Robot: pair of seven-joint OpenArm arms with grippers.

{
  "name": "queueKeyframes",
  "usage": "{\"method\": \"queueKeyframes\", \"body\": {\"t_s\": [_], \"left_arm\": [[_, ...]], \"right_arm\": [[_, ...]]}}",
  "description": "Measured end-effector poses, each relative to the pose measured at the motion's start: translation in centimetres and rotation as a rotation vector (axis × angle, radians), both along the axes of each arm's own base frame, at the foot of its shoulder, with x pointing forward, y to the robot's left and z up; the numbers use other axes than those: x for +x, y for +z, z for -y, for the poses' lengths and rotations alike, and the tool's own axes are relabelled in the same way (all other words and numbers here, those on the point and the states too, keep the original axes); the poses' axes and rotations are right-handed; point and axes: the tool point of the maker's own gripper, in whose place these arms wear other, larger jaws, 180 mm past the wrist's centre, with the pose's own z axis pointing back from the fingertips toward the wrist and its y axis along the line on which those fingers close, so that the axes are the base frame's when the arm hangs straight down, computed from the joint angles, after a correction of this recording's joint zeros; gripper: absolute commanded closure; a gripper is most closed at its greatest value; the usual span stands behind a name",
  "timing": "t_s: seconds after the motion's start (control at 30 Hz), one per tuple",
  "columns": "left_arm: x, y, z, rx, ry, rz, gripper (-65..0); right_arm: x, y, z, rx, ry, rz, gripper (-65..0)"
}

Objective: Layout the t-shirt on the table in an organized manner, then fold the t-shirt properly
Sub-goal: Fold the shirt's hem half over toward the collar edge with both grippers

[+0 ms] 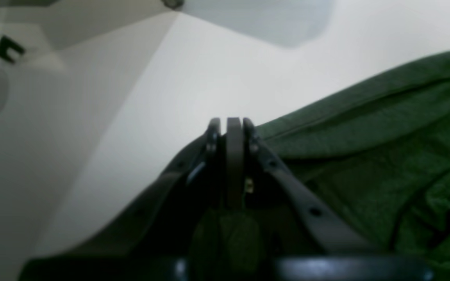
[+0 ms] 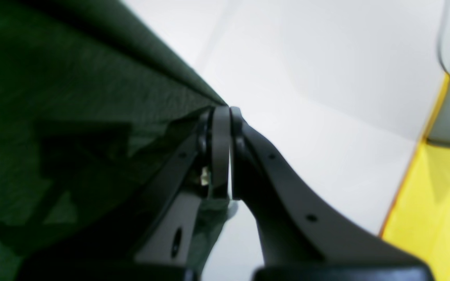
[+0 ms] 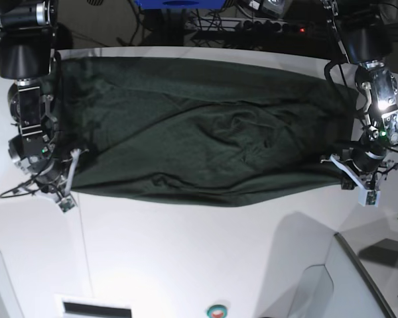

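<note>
The left claw [image 1: 228, 124] is closed on the near hem of the shirt [image 1: 385, 164]; the right claw [image 2: 222, 113] is likewise clamped on the opposite corner of that hem. Between them the shirt [image 3: 205, 129] is stretched wide across the far half of the counter [image 3: 205, 258], with wrinkles bunched at its middle. For a good layout, even tension should be kept at both corners, and the cloth should be drawn flat and lowered together so that the creases are smoothed out before release.
</note>
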Motion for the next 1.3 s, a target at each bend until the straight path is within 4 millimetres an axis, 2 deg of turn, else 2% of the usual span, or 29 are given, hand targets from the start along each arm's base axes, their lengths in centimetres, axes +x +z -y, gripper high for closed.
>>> {"method": "queueKeyframes", "body": {"t_s": [0.1,0.23,0.3,0.4,0.53,0.6,0.7,0.83,1.07,1.3], "left_arm": [[-0.8,0.4,1.0,-0.077,-0.011,0.036,0.0],[-2.9,-0.2,0.5,-0.078,-0.009,0.007,0.0],[-3.6,-0.4,0.7,-0.073,-0.017,-0.002,0.0],[-4.9,-0.8,1.0,-0.085,-0.023,-0.013,0.0],[-7.0,-0.9,-1.9,-0.069,0.065,-0.024,0.0],[-7.2,-0.6,-2.7,-0.054,0.077,-0.023,0.0],[-7.6,-0.6,-2.4,-0.052,0.067,-0.025,0.0],[-9.1,-1.4,-2.1,-0.051,0.062,-0.057,0.0],[-9.9,-2.0,-1.9,-0.054,0.061,-0.078,0.0],[-10.5,-2.4,-1.9,-0.052,0.061,-0.094,0.0]], "right_arm": [[-0.5,-0.3,0.3,-0.008,0.000,-0.009,-0.8],[-2.5,-1.9,-0.1,0.001,0.001,-0.054,-0.8],[-2.7,-1.7,0.0,0.003,-0.003,-0.049,-0.8],[-2.4,-0.5,0.5,0.058,-0.047,-0.001,-0.8],[-3.1,-0.8,1.1,0.061,-0.060,-0.009,-0.8],[-4.3,-1.7,1.0,0.061,-0.063,-0.041,-0.8],[-5.2,-2.3,0.9,0.062,-0.065,-0.061,-0.8],[-5.9,-2.6,1.0,0.059,-0.063,-0.069,-0.6],[-7.6,-1.5,0.6,0.041,-0.051,-0.054,-0.6],[-9.5,-2.3,0.5,0.036,-0.052,-0.089,-0.6]]}}
